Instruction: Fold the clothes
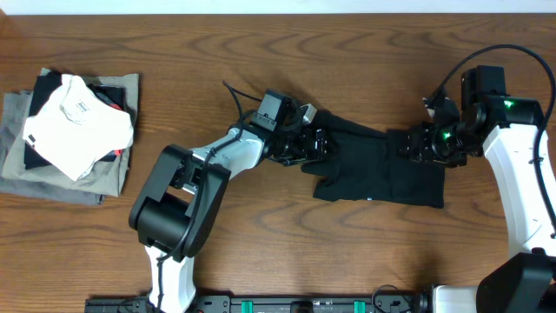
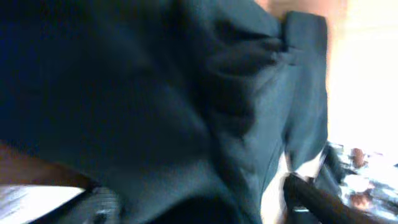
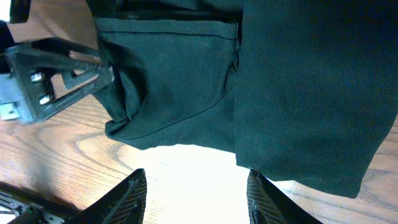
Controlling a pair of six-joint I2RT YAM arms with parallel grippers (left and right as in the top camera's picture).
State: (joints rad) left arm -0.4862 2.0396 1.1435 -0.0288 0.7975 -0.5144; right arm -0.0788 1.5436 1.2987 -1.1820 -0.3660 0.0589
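Observation:
A black garment [image 1: 375, 165] lies crumpled on the wooden table, right of centre. My left gripper [image 1: 306, 144] is at its left edge. In the left wrist view, dark cloth [image 2: 161, 99] fills the frame and bunches between the two fingers [image 2: 199, 208], which stand wide apart. My right gripper [image 1: 427, 144] hovers at the garment's upper right part. In the right wrist view its fingers [image 3: 194, 199] are open and empty over bare wood, just short of the garment's hem [image 3: 261, 93]. The left gripper [image 3: 56, 81] shows there at the far side.
A pile of folded clothes [image 1: 26, 169] sits at the table's left edge, with a white shirt [image 1: 78, 117] on top. The table's front edge [image 1: 347, 291] is close to the arm bases.

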